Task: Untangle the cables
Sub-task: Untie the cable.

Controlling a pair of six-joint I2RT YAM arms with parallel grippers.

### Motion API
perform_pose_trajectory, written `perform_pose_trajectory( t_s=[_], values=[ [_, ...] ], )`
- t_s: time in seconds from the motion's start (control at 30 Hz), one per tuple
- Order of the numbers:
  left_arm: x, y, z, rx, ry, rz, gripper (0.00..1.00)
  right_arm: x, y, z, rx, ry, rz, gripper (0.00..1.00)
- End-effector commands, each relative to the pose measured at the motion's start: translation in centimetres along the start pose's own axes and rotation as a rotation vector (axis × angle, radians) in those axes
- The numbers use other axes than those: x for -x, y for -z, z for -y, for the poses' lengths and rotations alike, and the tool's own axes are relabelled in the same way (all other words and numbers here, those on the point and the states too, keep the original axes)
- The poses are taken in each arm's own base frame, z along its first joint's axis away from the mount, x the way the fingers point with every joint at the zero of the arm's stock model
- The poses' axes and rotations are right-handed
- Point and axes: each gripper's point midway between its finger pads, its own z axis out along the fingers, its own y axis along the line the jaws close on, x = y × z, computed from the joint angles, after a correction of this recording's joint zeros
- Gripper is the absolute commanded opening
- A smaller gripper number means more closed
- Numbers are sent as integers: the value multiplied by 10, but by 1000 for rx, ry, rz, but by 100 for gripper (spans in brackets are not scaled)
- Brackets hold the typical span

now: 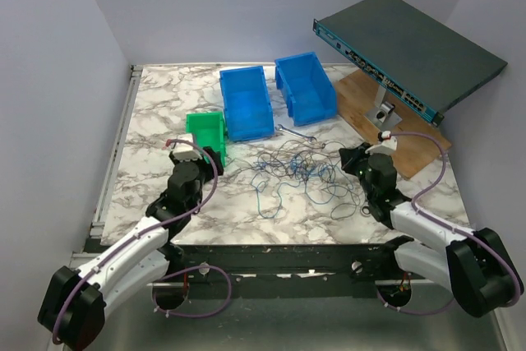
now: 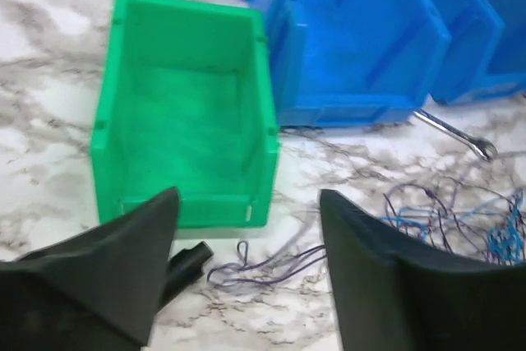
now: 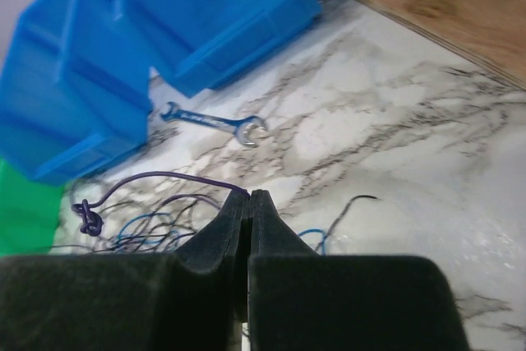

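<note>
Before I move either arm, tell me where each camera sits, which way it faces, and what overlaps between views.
Top external: above and behind the robot, looking down on the marble table; both arms show, left gripper and right gripper flanking the cables.
Left wrist: low, facing forward at the green bin; its open fingers frame the bottom.
Right wrist: low, facing the blue bins; its fingers shut on a purple cable.
Shared: the wrench appears in all three.

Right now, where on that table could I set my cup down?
Bare marble lies in the far-left corner, bordered by the green bin and blue bins. The middle is crowded: cables sprawl from the wrench toward the near edge.
</note>
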Motion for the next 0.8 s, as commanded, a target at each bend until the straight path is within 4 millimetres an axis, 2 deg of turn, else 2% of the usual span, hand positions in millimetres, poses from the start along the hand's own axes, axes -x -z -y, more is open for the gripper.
perform_pose_trajectory(
  t_s=[0.0, 0.2, 0.27, 0.57, 0.67, 0.77],
  values=[
    [5, 1, 68, -257, -155, -33, 78, 16, 12, -49, 262, 40, 40, 1],
    [-31, -9, 117, -413, -309, -206, 79, 19, 14, -71, 344, 58, -4, 1],
    [-44, -14, 124, -428, -332, -273, 77, 18, 14, -73, 358, 61, -9, 1],
    [-94, -20, 147, -529, -380, -522, 78, 29, 17, -91, 405, 61, -32, 1],
    [-101, -23, 147, -512, -389, -566, 79, 40, 9, -92, 351, 58, -38, 1],
    [-96, -17, 148, -534, -370, -544, 80, 45, -10, -75, 191, 41, -57, 1]
  ],
)
